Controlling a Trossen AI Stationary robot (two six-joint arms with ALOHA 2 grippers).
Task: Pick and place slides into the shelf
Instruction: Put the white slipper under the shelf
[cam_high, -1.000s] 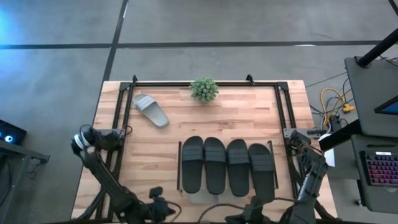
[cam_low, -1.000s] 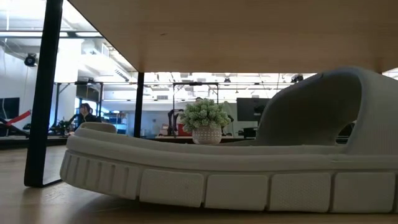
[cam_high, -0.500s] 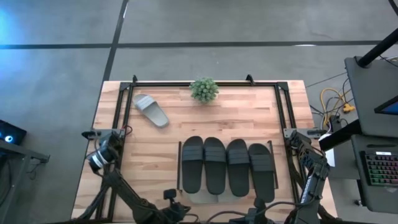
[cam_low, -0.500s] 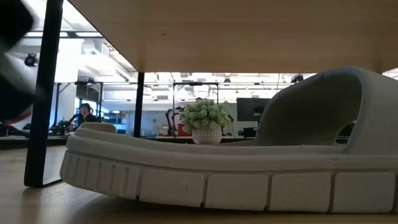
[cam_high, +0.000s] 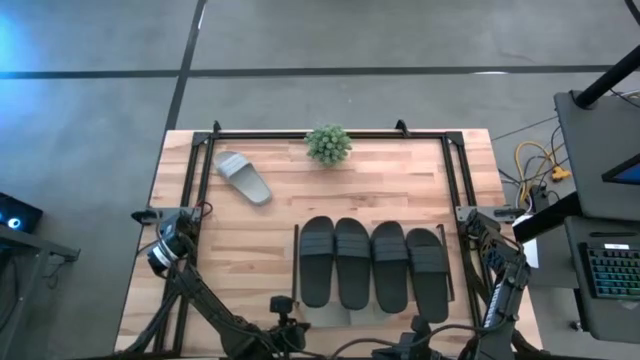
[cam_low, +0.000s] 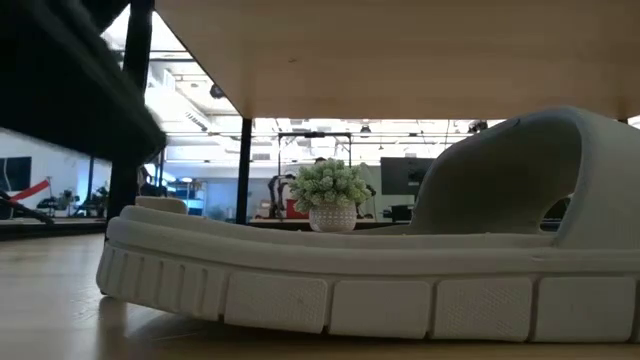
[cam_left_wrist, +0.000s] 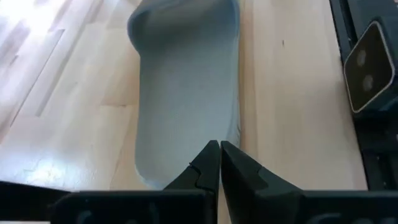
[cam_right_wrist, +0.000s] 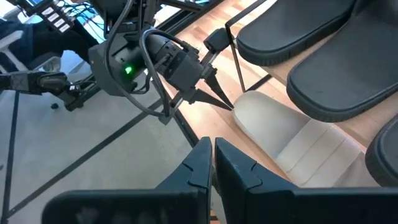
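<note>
Four black slides (cam_high: 372, 265) lie side by side on the shelf (cam_high: 295, 265) near the table's near edge. A light grey slide (cam_right_wrist: 280, 134) lies sole down just in front of the shelf, heel toward the table's left, strap toward the right (cam_low: 520, 170). A second light grey slide (cam_high: 242, 177) lies at the far left. My left gripper (cam_left_wrist: 219, 146) is shut, its tips at the heel end of the slide in front of the shelf. My right gripper (cam_right_wrist: 212, 144) is shut near the table's near edge, clear of everything. My left gripper has its shut fingertips (cam_right_wrist: 227, 104) at the heel end (cam_left_wrist: 186, 171) of the grey slide in front of the shelf. It comes from the table's left, slanting down, along the slide's length. The slide lies flat on the table. Whether the tips press it, I cannot tell.
A small potted plant (cam_high: 328, 143) stands at the far edge. A black tube frame (cam_high: 300, 133) runs around the table's far and side edges. The shelf's left rail (cam_right_wrist: 236, 62) passes close by my left gripper. Bare wood lies between the shelf and the plant.
My left gripper has moved toward the table's right, up to the heel of the grey slide in front of the shelf. The shelf with its four black slides has slid a little toward the right edge. The grey slide in front of it has stayed where it was.
</note>
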